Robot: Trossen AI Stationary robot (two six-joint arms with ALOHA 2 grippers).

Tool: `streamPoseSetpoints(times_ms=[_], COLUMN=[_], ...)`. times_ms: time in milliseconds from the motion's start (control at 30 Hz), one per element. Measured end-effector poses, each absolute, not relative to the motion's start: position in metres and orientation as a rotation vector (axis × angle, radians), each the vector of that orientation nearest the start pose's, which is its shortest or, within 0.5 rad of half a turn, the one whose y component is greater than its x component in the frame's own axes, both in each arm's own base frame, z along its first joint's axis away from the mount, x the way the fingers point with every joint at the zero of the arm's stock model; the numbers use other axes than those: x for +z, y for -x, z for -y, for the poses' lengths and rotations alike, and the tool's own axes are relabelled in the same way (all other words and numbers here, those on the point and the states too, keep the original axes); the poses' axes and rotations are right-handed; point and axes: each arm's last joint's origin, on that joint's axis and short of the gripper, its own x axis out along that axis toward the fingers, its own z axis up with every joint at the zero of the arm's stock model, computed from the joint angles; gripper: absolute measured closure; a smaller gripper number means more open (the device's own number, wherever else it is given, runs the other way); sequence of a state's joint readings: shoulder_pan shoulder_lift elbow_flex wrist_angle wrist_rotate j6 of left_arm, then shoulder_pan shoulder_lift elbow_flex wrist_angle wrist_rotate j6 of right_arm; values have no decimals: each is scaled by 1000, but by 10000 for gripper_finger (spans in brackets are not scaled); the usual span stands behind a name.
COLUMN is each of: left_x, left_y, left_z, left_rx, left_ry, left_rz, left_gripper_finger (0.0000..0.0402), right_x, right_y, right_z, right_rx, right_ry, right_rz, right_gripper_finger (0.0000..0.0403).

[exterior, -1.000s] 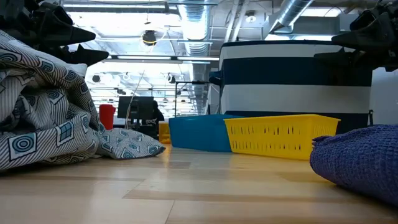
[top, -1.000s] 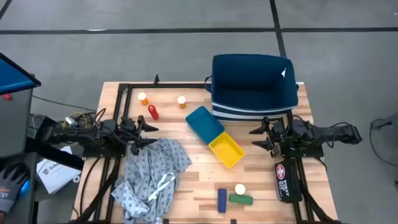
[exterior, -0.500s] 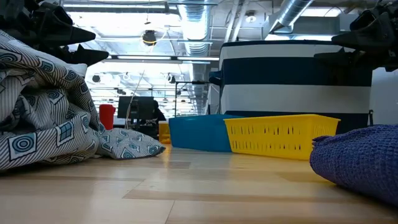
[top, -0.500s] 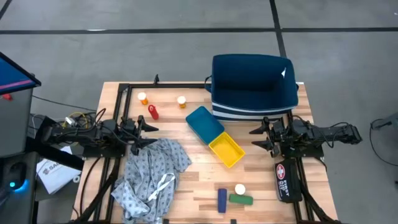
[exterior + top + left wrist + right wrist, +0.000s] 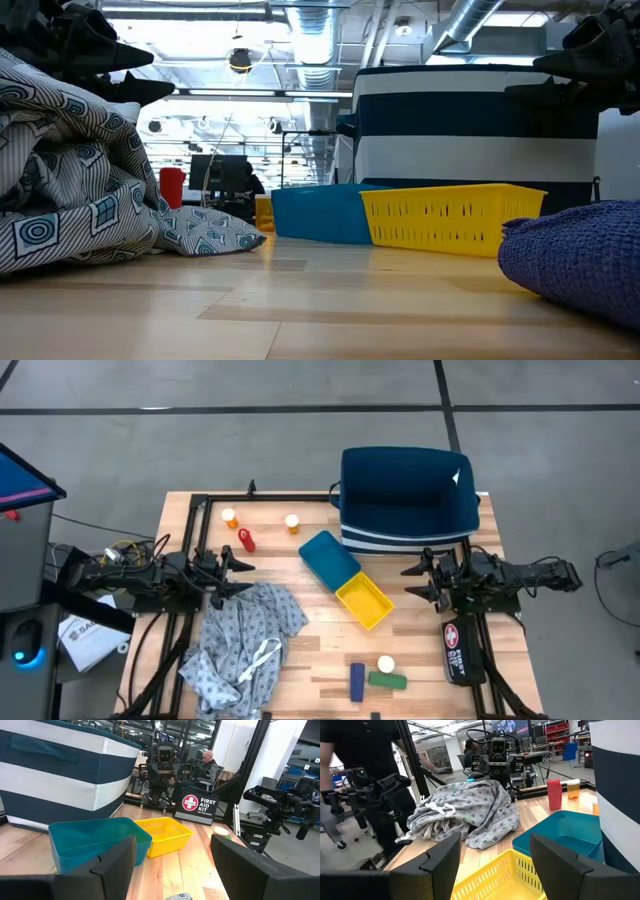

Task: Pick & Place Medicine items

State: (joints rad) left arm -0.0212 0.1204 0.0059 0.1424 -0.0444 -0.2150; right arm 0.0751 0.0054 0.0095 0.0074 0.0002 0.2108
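While both arms wait, cloth (image 5: pixel 243 639) front-left, trays (image 5: pixel 345 578) mid-table, striped bin (image 5: pixel 407 499) behind.

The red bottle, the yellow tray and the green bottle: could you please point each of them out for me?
red bottle (image 5: pixel 246 540): high view, the middle of its body.
yellow tray (image 5: pixel 364 601): high view, its bare inner floor.
green bottle (image 5: pixel 388 681): high view, the middle of its side as it lies on the table.

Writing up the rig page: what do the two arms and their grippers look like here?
Both arms are dark, near black, built of chunky jointed links. The left gripper and right gripper each end in two flat, dark, blocky fingers. Loose yellow and white cables bunch at the left arm's base. No markings are legible on either arm.
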Motion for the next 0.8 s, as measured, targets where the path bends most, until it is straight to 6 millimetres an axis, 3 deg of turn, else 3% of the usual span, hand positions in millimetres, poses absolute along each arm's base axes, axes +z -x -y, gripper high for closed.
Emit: streamPoseSetpoints(times_ms=[700, 800], left_x=[171, 176], left_y=[-105, -104], left_z=[1, 1], left_rx=[19, 10], left_ry=[217, 288], left_rz=[46, 97], left_gripper_finger=[151, 151], right_x=[167, 167], right_y=[-97, -97], right_z=[-7, -7], right_rx=[76, 75], right_ry=[-211, -211], right_rz=[4, 4], right_gripper_finger=[173, 173])
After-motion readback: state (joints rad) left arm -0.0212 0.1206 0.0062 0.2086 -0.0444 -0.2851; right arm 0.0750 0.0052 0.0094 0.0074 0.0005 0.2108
